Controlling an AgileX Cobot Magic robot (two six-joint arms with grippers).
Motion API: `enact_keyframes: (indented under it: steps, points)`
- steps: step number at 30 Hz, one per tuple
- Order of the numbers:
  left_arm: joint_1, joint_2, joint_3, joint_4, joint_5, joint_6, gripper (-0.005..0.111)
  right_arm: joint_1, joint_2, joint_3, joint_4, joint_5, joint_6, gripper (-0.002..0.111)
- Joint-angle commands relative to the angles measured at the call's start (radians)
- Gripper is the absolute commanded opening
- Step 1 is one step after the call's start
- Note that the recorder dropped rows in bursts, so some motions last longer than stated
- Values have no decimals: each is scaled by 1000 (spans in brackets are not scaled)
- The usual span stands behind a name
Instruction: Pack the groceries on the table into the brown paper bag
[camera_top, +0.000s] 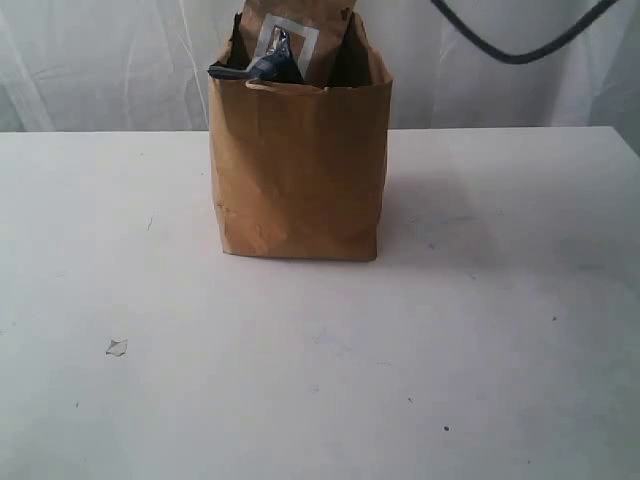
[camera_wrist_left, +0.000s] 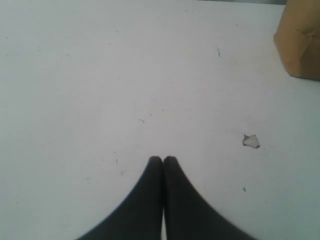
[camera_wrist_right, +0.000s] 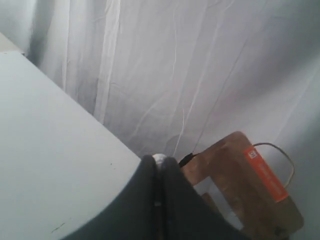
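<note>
The brown paper bag (camera_top: 298, 175) stands upright toward the back of the white counter (camera_top: 480, 330), the brown pouch (camera_top: 290, 35) and long dark packet (camera_top: 255, 68) poking out of its mouth. The left hand (camera_wrist_left: 163, 159) is closed and empty above bare counter, a small pale scrap (camera_wrist_left: 251, 141) lying between it and the bag. The right hand (camera_wrist_right: 159, 161), also closed on nothing, faces a white curtain (camera_wrist_right: 175, 65) beside the orange-labelled brown pouch (camera_wrist_right: 230, 170).
</note>
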Motion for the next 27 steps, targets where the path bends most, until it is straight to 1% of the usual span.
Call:
enact_keyframes:
  steps: [1, 7, 12, 14, 17, 22, 24, 27]
  points:
    - [2, -5, 4, 4, -19, 1, 0, -15, 85, 3, -76, -74, 0, 0]
    - [2, -5, 4, 6, -19, 1, 0, -67, 151, 3, -82, 63, 41, 0]
    - [2, -5, 4, 6, -19, 1, 0, -95, 151, 3, -82, 26, 54, 0]
    - [2, -5, 4, 6, -19, 1, 0, -95, 149, 3, -82, 11, 54, 2]
    - [2, -5, 4, 6, -19, 1, 0, -95, 147, 3, -82, 11, 54, 8]
    - [2, -5, 4, 6, -19, -1, 0, -102, 147, 3, -111, 11, 54, 24]
    - [2, -5, 4, 6, -19, -1, 0, -106, 147, 3, -124, 12, 54, 29]
    - [2, -5, 4, 6, -19, -1, 0, -114, 140, 3, -126, 12, 52, 31]
